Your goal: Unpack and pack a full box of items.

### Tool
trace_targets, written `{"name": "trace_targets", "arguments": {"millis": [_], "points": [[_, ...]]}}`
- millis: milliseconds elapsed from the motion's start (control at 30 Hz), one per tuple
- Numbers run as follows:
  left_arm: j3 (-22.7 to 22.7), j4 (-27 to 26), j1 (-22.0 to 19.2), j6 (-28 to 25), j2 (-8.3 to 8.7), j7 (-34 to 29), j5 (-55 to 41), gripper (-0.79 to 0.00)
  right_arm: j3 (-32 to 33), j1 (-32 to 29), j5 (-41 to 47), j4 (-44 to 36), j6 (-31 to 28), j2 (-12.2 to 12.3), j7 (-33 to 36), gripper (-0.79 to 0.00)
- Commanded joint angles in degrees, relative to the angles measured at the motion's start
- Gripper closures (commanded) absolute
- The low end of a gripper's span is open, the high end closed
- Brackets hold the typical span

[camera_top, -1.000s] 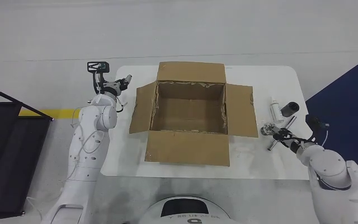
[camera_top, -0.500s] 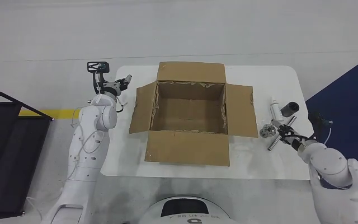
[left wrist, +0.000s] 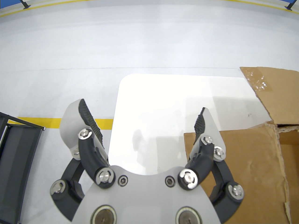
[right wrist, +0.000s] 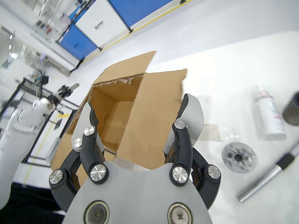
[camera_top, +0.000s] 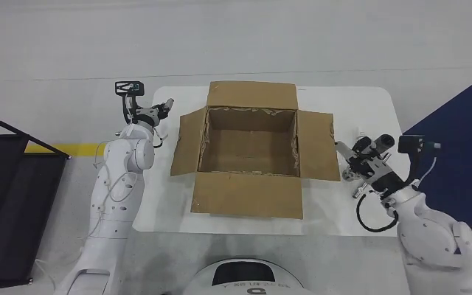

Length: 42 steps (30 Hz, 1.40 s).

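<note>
The open cardboard box [camera_top: 251, 147] stands in the middle of the white table [camera_top: 354, 103], its inside looking empty. My right gripper [right wrist: 137, 104] hangs open and empty above the table just beside the box's right flap [right wrist: 151, 117], also seen from above [camera_top: 352, 150]. Close by it on the table lie a white bottle [right wrist: 268, 115], a black cylinder [right wrist: 290, 113], a metal disc [right wrist: 238, 157] and a metal rod [right wrist: 268, 176]. My left gripper [left wrist: 142, 108] is open and empty over the table's far left corner [camera_top: 151, 112], near the left flap [left wrist: 233, 159].
A crumpled clear plastic bag [right wrist: 217, 131] lies between the disc and the box flap. All four box flaps are folded outward. A dark rack [camera_top: 18, 192] stands on the floor left of the table. Bare tabletop [left wrist: 163, 108] lies under the left gripper.
My right gripper has risen from beside the disc and rod and swung toward the box's right flap. The left arm has not moved.
</note>
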Motion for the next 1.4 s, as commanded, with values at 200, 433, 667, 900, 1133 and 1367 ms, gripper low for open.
{"name": "trace_targets", "arguments": {"millis": [200,433,667,900,1133,1367], "points": [[-0.02,0.00,0.00,0.00,0.00,0.00,-0.01,-0.785,-16.72,22.46,-6.94,1.68,0.65,0.93,20.48,-0.779],[-0.02,0.00,0.00,0.00,0.00,0.00,-0.01,-0.785,-31.29,41.36,-11.59,8.97,3.84,0.27,34.97,-0.785],[-0.02,0.00,0.00,0.00,0.00,0.00,-0.01,-0.785,-31.29,41.36,-11.59,8.97,3.84,0.27,34.97,-0.785],[-0.02,0.00,0.00,0.00,0.00,0.00,-0.01,-0.785,-34.52,42.59,-12.80,10.47,1.48,0.23,37.81,-0.785],[-0.02,0.00,0.00,0.00,0.00,0.00,-0.01,-0.785,-44.76,53.40,-8.79,24.39,0.72,-1.48,41.76,-0.785],[-0.02,0.00,0.00,0.00,0.00,0.00,-0.01,-0.785,-50.25,59.80,-9.18,33.04,6.96,-3.23,39.11,-0.570]]}}
